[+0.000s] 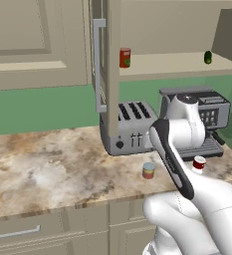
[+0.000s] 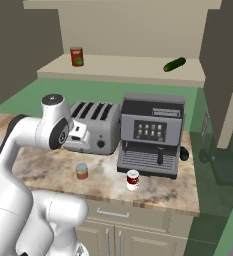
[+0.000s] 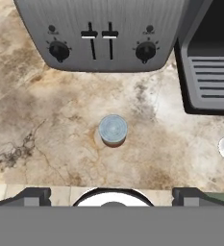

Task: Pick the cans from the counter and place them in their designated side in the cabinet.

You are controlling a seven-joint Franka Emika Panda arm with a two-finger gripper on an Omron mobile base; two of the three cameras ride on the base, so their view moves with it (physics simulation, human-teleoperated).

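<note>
Hovering above the desk (image 3: 46, 125), the claw (image 3: 112, 194) looks straight down with its two dark tips spread wide and nothing between them. Directly under it stands the yellow-and-red can (image 3: 113, 129), upright on the stone, its silvery top facing up, near the desk's front edge. In the side views the same can (image 1: 148, 170) sits just in front of the toaster (image 1: 125, 128), apart from it.

The red-and-white can (image 2: 133, 179) stands to the right of the first, well apart from it, just in front of the coffee machine (image 2: 152, 135).

Further back and higher, the cabinet (image 2: 123, 72) is open; its shelf carries a taller red can (image 2: 77, 56) toward the left and a small dark green object (image 2: 174, 64) toward the right. The door with the grey bar handle (image 1: 97, 64) stands swung out.

Judgement: neither can lifted yet; step in hand is the approach to the first can. Next move calls for a straight descent, tips either side of the can's wall, then closing. Alignment looks good; the can is small, so a squeeze off-centre could tip it.
</note>
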